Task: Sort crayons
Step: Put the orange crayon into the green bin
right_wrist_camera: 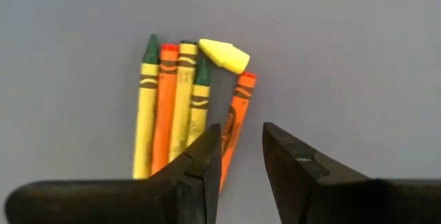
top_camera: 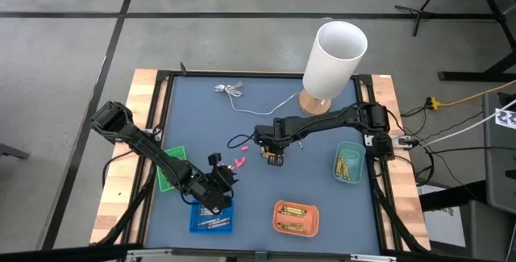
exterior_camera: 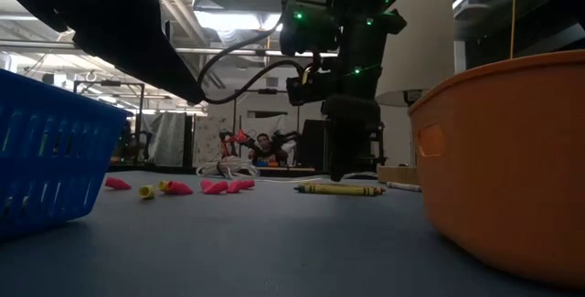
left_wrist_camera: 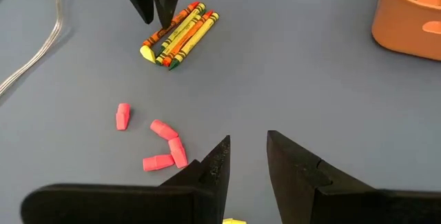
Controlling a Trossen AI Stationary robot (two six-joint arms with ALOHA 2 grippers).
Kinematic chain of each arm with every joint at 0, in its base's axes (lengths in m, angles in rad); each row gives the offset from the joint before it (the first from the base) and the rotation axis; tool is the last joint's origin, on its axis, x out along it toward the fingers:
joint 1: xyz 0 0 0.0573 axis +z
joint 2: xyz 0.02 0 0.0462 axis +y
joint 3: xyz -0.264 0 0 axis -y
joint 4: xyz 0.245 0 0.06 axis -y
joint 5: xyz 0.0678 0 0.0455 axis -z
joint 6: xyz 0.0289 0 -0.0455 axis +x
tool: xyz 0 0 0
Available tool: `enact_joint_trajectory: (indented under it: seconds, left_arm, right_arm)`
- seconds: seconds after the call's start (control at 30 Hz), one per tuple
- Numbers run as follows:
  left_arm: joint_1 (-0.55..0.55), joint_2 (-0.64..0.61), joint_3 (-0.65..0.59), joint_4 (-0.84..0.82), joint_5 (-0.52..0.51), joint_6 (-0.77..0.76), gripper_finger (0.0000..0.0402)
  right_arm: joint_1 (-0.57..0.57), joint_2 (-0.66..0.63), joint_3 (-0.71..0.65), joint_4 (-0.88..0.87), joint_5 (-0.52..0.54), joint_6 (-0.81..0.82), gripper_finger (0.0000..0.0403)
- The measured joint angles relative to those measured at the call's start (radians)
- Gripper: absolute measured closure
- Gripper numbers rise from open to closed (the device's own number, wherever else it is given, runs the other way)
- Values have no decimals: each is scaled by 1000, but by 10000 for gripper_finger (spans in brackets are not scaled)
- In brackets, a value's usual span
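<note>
The right gripper (right_wrist_camera: 238, 158) hangs directly over a small cluster of crayons (right_wrist_camera: 176, 107) at mid-table, its two dark fingers parted by a narrow gap and holding nothing. The orange crayon (right_wrist_camera: 234, 124) at the edge of the bunch lies just ahead of that gap, with a stubby yellow pencil-cap eraser (right_wrist_camera: 224, 55) resting against the far ends of the sticks. Beside it lie four more, yellow and orange, packed side by side and touching.

The left gripper (left_wrist_camera: 247, 165) hovers near the blue tray (top_camera: 211, 218), its fingers likewise slightly apart and empty, above a scatter of short pink pieces (left_wrist_camera: 165, 145) on the blue mat (top_camera: 322, 157).

Around them stand the sorting trays: an orange tray (top_camera: 296, 218) at the front already holding yellow and orange sticks, a teal tray (top_camera: 349, 162) on the right with yellow ones, and a green tray (top_camera: 172, 168) on the left. A white cable (top_camera: 242, 94) trails near the back, next to a white lamp (top_camera: 332, 62).

The risk appears to lie in the tight packing. With the sticks pressed together, closing fingers could catch two at once, or nudge the round crayons so they roll apart. The narrow opening also leaves little margin; a slightly off-centre descent might land a fingertip on top of a crayon rather than beside it.
</note>
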Motion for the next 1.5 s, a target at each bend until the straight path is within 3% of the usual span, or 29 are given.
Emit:
enact_joint_trajectory:
  seconds: [0.93, 1.3, 1.5]
  left_arm:
    - [0, 0, 0, 12, -3, 0, 320]
    - [0, 0, 0, 12, -4, 1, 320]
    - [0, 0, 0, 12, -8, 1, 320]
  right_arm:
    - [1, 48, 2, 19, 16, -24, 300]
    - [2, 49, 2, 22, 13, -23, 392]
    - [1, 49, 2, 25, 17, -25, 378]
